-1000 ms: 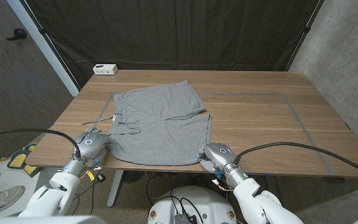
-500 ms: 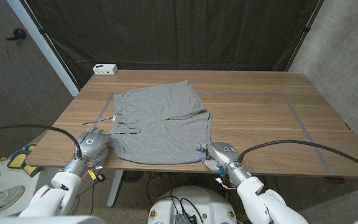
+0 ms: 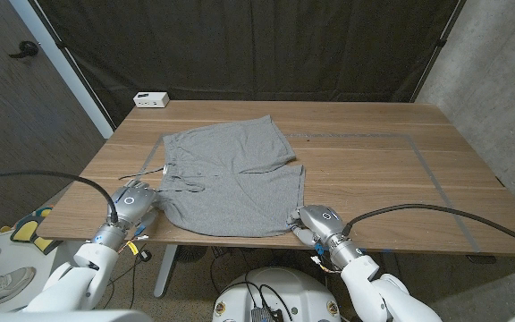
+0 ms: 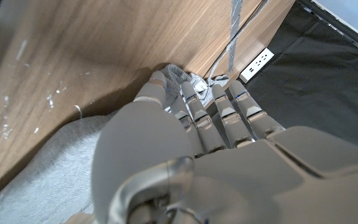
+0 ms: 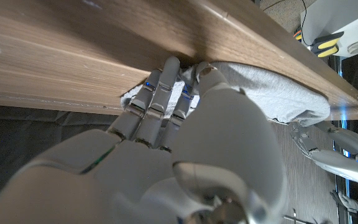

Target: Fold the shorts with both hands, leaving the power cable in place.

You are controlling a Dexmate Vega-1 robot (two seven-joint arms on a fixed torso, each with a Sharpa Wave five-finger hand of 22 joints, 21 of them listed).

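Shorts (image 3: 232, 179) lie on wooden table (image 3: 374, 170) before black curtain (image 3: 240, 45), both near corners pinched by left robot hand (image 3: 133, 203) and right robot hand (image 3: 316, 220).

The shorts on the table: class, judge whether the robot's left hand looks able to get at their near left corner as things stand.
Probably yes. The left hand is already at the near left edge of the shorts, and in the left wrist view its fingers touch the grey cloth. Nothing lies between them.
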